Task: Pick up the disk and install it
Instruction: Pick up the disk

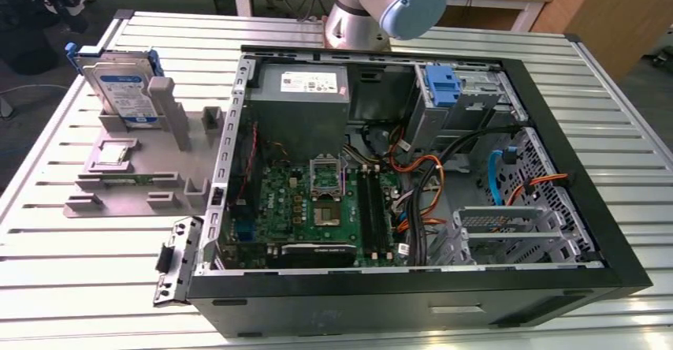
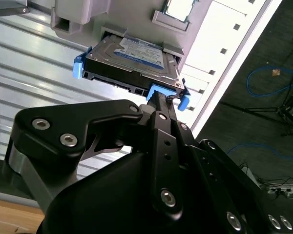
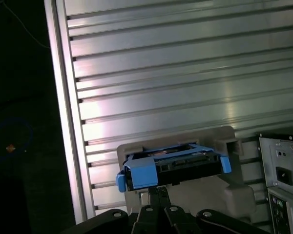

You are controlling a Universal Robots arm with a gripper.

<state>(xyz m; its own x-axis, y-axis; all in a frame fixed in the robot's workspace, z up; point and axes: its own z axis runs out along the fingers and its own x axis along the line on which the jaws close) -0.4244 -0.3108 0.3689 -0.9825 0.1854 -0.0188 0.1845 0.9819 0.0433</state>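
Disk [image 1: 118,90] stands on edge in gray holder [image 1: 137,180], beside open computer case [image 1: 421,307].

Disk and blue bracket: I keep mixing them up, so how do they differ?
The disk has a silver labelled drive inside its blue rail; the bracket shows no drive. The disk stands on edge in the gray stand, outside the case; the bracket sits inside the case, at a drive bay. Both have blue plastic frames.
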